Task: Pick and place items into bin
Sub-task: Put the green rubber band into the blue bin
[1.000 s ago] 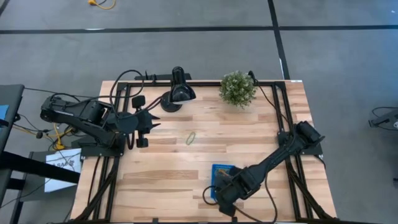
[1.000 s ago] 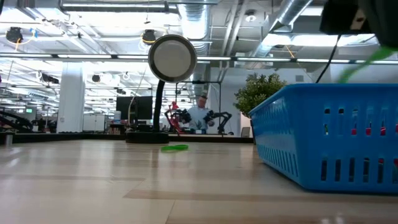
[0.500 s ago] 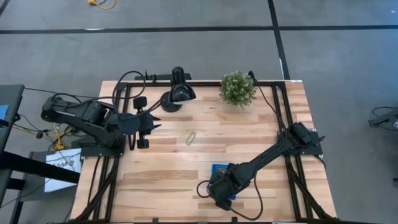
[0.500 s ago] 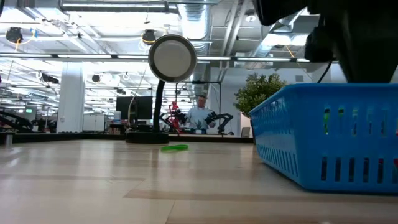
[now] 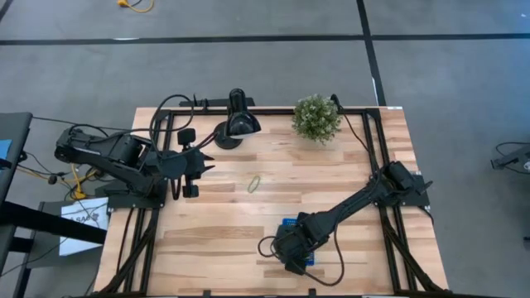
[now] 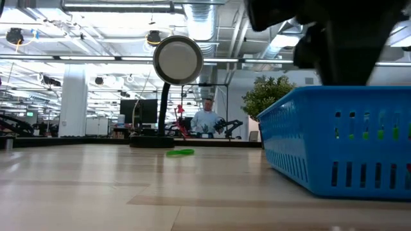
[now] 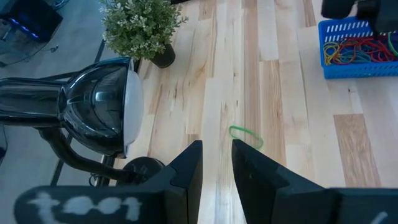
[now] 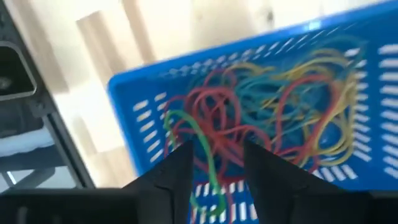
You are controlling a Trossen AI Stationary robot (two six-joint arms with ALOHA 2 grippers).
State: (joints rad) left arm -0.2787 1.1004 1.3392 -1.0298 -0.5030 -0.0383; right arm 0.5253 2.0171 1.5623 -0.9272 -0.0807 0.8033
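While over bin [image 5: 287, 225] | right hand [image 8: 213, 163] lets go of green band [image 8: 202, 146]

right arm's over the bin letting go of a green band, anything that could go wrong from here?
Two risks, both guesses:
1. The green band lies below the opening right gripper fingers in the blue bin. Limp, it may cling to a finger after release and get dragged out.
2. It lies near the bin's wall, so it might drape over the rim.

One more green band lies mid-table; the left gripper waits by the lamp.
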